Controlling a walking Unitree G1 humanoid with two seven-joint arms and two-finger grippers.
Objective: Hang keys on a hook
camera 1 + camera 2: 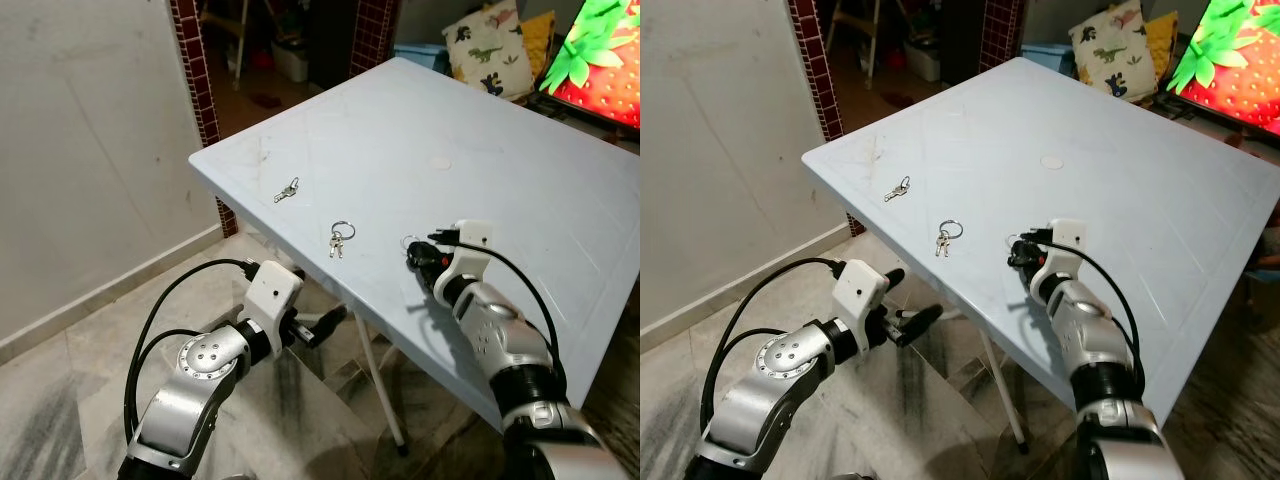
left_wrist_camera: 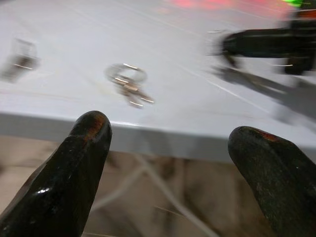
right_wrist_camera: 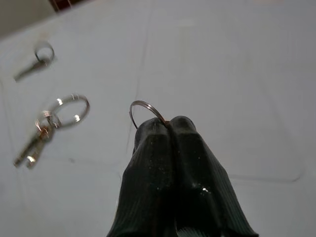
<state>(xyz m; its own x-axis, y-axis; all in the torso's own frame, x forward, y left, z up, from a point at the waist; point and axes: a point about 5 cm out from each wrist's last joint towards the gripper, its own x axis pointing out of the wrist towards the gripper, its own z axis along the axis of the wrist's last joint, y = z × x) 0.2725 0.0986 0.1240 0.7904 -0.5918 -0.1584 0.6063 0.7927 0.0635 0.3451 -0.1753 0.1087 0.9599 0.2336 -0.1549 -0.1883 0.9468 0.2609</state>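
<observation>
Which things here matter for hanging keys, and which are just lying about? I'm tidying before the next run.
For the job:
- key ring pinched in the right gripper
- key bunch on the white table
- single key near the table edge
- left gripper, open beside the edge

Lying about:
- dinosaur cushion
- screen showing a strawberry

The right gripper (image 3: 168, 129) pinches a key ring (image 3: 144, 109), its lower arc and any keys hidden behind the fingers. The left wrist view blurs the key bunch (image 2: 127, 84); another key (image 2: 19, 58) is an indistinct smear.
</observation>
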